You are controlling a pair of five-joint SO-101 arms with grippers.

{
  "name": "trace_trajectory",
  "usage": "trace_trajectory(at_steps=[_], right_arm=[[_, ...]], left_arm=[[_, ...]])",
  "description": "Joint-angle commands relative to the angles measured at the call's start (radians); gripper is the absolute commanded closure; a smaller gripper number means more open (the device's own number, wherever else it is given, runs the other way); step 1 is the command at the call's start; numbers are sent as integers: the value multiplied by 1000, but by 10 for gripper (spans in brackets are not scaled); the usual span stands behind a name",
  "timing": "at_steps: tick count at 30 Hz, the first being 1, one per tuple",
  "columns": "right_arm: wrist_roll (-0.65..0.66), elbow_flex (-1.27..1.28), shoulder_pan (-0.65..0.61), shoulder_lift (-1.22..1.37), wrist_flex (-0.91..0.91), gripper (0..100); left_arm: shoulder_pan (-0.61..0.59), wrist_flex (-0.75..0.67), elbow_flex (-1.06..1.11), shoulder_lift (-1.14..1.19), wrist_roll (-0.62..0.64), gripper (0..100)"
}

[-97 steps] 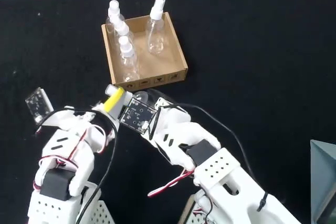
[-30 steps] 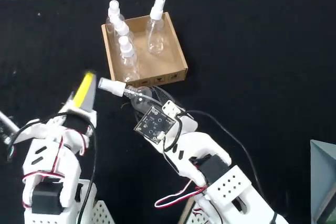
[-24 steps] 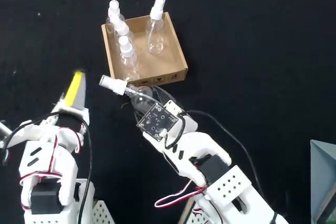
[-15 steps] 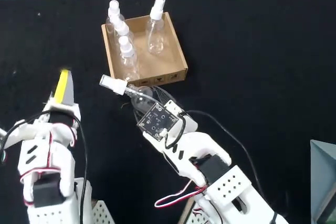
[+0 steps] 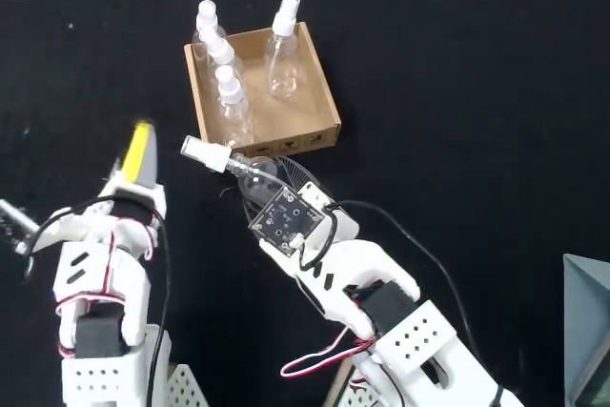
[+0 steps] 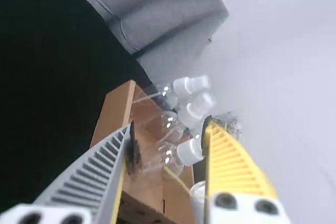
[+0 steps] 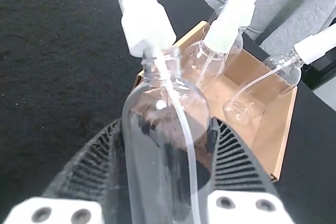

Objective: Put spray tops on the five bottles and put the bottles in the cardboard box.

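Right fingers (image 7: 239, 163) clamp the clear plastic bottle with white spray top (image 5: 246, 172), neck towards the brown cardboard box (image 5: 324, 92), seemingly just short of its near wall. Left fingers (image 6: 231, 163) stand open, empty.

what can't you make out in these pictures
Base of the clear plastic bottle in the right hand: cut off by the right wrist view's edge, under the black camera board in the high view.
Whether its white spray top is screwed tight: too small in the high view.
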Motion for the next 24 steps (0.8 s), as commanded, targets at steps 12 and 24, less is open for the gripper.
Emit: trace_trajectory(at_steps=[12,24], right_arm=[[-11,-28,-20,-38,-32,861],[-6,-24,-18,-36,-34,861]], left_arm=[[225,-25,10,-14,-126,802],[280,-26,-22,-14,-129,802]])
